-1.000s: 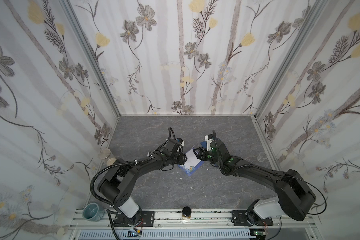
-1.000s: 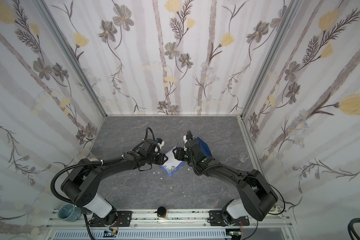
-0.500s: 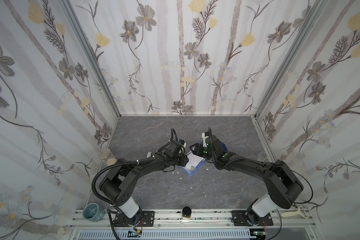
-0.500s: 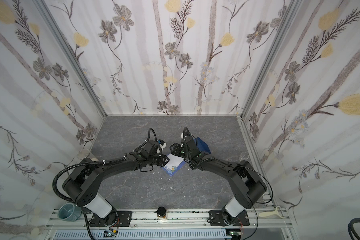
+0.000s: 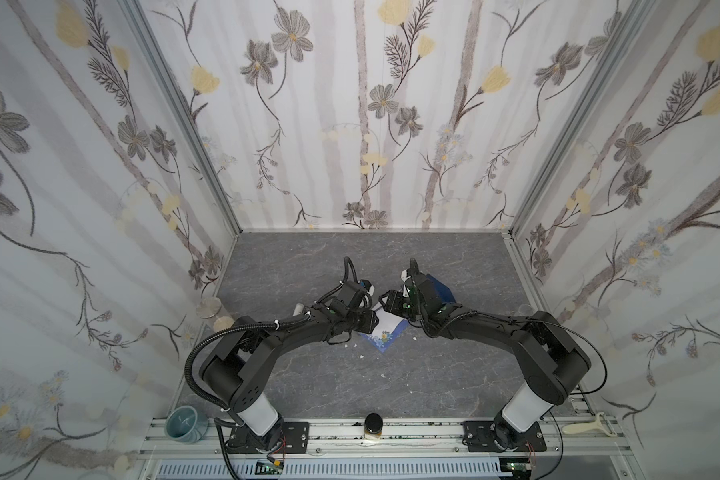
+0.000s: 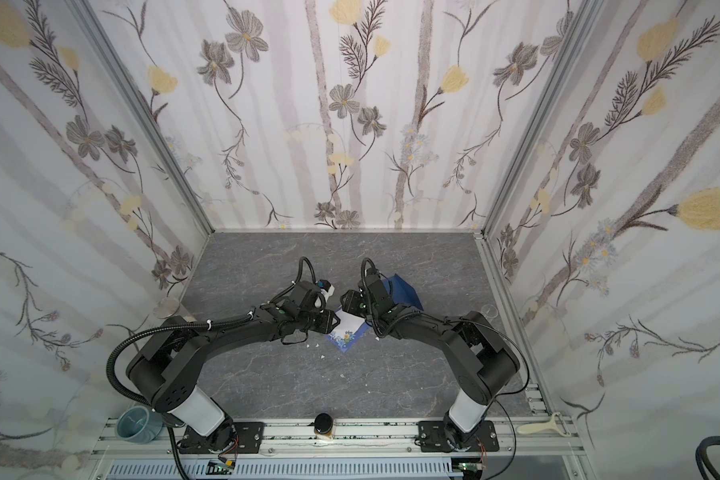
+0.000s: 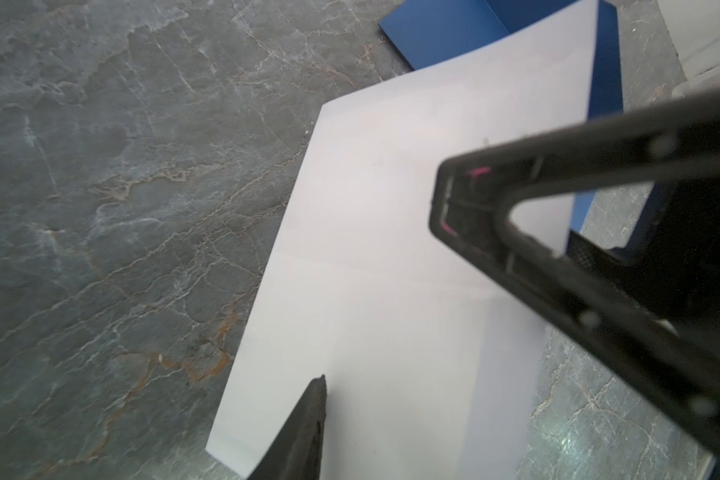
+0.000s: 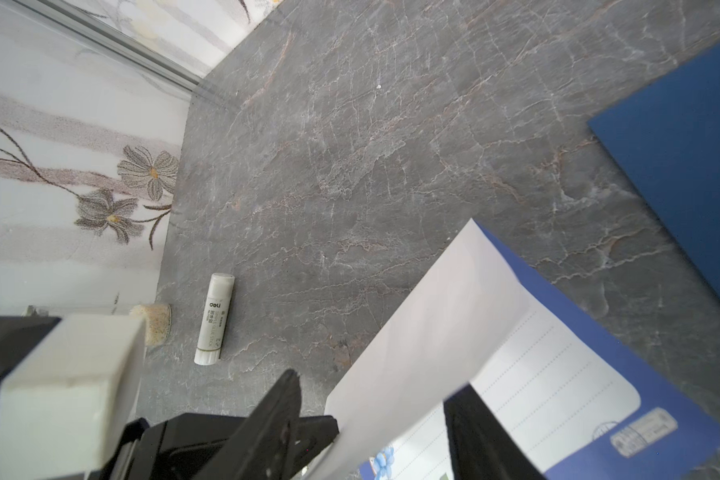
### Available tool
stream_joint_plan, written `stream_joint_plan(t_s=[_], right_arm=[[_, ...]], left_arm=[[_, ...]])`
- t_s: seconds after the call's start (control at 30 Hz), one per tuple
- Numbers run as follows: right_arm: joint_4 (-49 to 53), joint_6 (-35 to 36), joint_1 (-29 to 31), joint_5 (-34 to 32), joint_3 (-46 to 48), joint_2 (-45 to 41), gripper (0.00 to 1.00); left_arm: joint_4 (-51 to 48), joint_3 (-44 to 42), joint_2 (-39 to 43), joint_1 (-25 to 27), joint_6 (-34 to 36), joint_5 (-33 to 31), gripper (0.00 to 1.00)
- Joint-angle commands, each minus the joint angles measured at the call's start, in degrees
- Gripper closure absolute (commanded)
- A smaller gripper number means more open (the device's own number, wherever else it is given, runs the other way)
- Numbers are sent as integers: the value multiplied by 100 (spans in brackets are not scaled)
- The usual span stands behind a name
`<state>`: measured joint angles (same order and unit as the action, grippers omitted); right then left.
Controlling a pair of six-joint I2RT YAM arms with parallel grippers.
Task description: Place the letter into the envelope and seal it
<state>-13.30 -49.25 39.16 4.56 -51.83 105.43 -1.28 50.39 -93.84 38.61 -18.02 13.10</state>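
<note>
Basically mid-fold: the white rectangular paper letter with blue border and floral corner [image 5: 385,332] lies mid-table on the dark grey veined tabletop [image 8: 391,166]. One part is curled up, so its plain white back shows over the lined face.

The right gripper [image 8: 371,386] straddles that raised flap with its jaws partly apart and nothing pinched, as far as I can see. It is likely there to push the flap over. The left gripper [image 7: 379,291] sits over the white back with jaws partly spread, clamped on nothing, and seems to steady the sheet.

The fold is probably needed because the sheet looks wider than the dark blue long paper envelope [image 5: 439,286]. The envelope lies flat just behind the letter, with bare table between them, and half hidden by the right wrist.

The white glue-stick tube [image 8: 215,318] lies well apart, near the left wall, and small white scraps [image 5: 360,356] dot the table. The black-lidded jar [image 5: 374,424] and grey-blue cup [image 5: 186,422] sit on the front rail, out of the way. The only crowding is the two wrists nose to nose over the sheet.
</note>
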Motion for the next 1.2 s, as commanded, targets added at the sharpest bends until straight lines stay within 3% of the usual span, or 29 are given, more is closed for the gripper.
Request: stream_joint_plan(t_s=[0.0,0.67,0.8,1.1,1.17], right_arm=[[-225,-67,4,-87,-83,56,44],[-294,-128,-4,-69,-196,205,46],[-287,-128,-13,-45,-179,224,54],[-278,-129,-35,-26,-47,202,98],[-271,-133,-48,-3,-19,189,100]], left_arm=[[66,59,37,10,9,-52,62],[84,41,34,145,-30,-87,62],[84,27,63,148,-31,-112,62],[69,-68,236,147,0,-154,62],[77,-178,390,139,-57,-128,61]])
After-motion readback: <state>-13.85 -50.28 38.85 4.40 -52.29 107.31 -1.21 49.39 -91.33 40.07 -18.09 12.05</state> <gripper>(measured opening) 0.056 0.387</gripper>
